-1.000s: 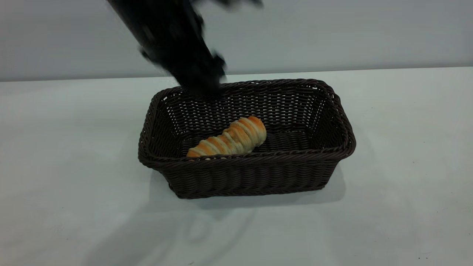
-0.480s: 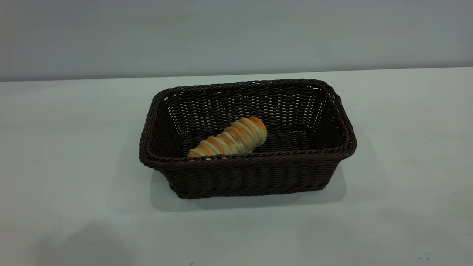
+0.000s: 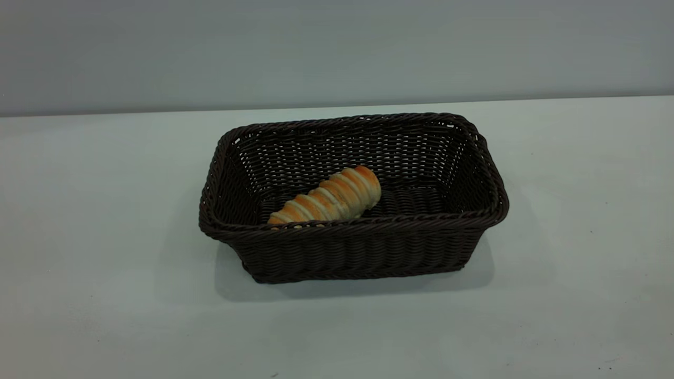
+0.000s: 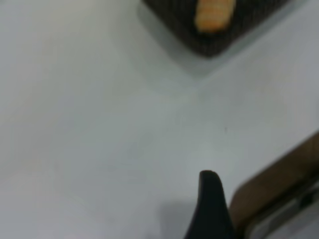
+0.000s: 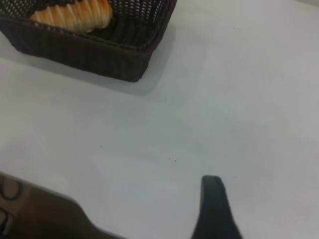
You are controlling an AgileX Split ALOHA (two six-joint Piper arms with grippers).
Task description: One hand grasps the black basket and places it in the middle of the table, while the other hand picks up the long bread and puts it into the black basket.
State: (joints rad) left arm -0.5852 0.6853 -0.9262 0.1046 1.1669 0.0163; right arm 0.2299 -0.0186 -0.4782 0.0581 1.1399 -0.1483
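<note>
The black basket (image 3: 358,252) stands on the table (image 3: 105,184) near its middle. The long bread (image 3: 329,200) lies inside it, slanted, towards the near left wall. Neither arm shows in the exterior view. In the left wrist view my left gripper (image 4: 212,204) hangs over bare table, far from the basket (image 4: 209,45) and the bread (image 4: 214,15). In the right wrist view my right gripper (image 5: 214,209) is over bare table, well away from a corner of the basket (image 5: 84,52) with the bread (image 5: 75,15) in it. Neither gripper holds anything that I can see.
A grey wall runs behind the table's far edge. A brown surface (image 4: 274,184) lies beside the left gripper at the table's edge. A dark brown shape (image 5: 40,214) fills a corner of the right wrist view. A few dark specks mark the tabletop.
One second ago a black arm hung blurred over the basket's far left rim. It has left the exterior view, and its shadow has gone from the table. Basket and bread have not moved.
</note>
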